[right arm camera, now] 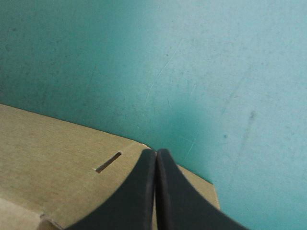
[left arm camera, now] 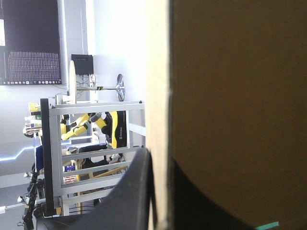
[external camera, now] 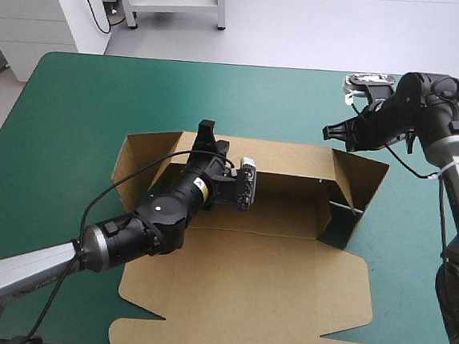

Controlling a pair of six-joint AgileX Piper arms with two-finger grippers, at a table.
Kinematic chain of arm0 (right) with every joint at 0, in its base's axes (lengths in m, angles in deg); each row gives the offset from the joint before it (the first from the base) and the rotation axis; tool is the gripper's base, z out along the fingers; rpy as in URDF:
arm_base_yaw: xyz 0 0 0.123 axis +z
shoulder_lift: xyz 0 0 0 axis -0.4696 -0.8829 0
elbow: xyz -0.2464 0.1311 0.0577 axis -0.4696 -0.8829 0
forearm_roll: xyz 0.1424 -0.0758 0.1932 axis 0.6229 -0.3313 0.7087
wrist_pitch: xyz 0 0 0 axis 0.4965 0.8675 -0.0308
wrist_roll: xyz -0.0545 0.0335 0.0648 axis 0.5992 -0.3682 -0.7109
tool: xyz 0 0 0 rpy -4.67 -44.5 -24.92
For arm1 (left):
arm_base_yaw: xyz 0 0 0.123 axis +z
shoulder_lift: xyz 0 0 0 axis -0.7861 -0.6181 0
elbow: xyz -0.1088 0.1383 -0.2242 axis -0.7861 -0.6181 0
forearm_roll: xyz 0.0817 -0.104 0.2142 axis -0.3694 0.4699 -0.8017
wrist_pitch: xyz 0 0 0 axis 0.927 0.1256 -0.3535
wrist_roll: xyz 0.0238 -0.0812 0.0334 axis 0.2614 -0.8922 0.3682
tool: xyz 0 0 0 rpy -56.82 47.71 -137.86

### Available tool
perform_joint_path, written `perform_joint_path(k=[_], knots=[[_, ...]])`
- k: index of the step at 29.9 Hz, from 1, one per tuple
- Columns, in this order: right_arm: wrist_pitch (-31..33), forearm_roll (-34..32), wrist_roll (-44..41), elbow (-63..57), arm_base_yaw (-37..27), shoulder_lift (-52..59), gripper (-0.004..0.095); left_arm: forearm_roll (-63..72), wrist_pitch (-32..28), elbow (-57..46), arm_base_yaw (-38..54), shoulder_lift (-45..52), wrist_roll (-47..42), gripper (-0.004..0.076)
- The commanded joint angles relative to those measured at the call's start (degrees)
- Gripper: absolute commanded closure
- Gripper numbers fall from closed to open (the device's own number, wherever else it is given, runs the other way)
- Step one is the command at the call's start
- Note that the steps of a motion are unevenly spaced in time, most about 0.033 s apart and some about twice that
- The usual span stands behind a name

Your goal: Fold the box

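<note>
Pinching the raised far wall of the box, your left gripper has one black finger on each face of the board, all but pressed together, with the sheet's edge between them. Your right gripper hovers with its fingers pressed together on nothing, just above the box's far right corner and beside a small slot.

The brown box lies mid-table on the teal-green cover. Its far wall and right wall stand, and the lid lies flat toward you.

To do this step well, you would likely hold the wall upright and firm and bring the side flap in squarely, without creasing it.

In the left wrist view, board blocks the tray floor. In the high view, your left arm covers part of the tray floor, and the lid's near edge is cut off.
</note>
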Motion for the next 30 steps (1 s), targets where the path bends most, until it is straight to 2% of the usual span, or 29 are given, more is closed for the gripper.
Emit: perform_joint_path(k=[1,12,21,25,30], knots=[[0.3,0.5,0.5,1.4,-0.3,2.7,0.0929,2.3,2.8,0.4,-0.2,1.1,-1.2,0.0731],[0.3,0.4,2.7,-7.9,-0.3,8.8,0.0929,2.5,2.9,0.4,-0.2,1.1,-1.2,0.0731],[0.0,3.9,6.6,-13.9,-1.2,14.2,0.0929,2.4,2.9,0.4,-0.2,1.1,-1.2,0.0731],[-3.3,8.0,8.7,-18.3,-1.2,15.7,0.0929,2.4,2.9,0.4,-0.2,1.1,-1.2,0.0731],[-11.1,12.6,16.5,-25.3,-1.2,20.1,0.0929,2.4,3.1,0.4,-0.2,1.1,-1.2,0.0731]])
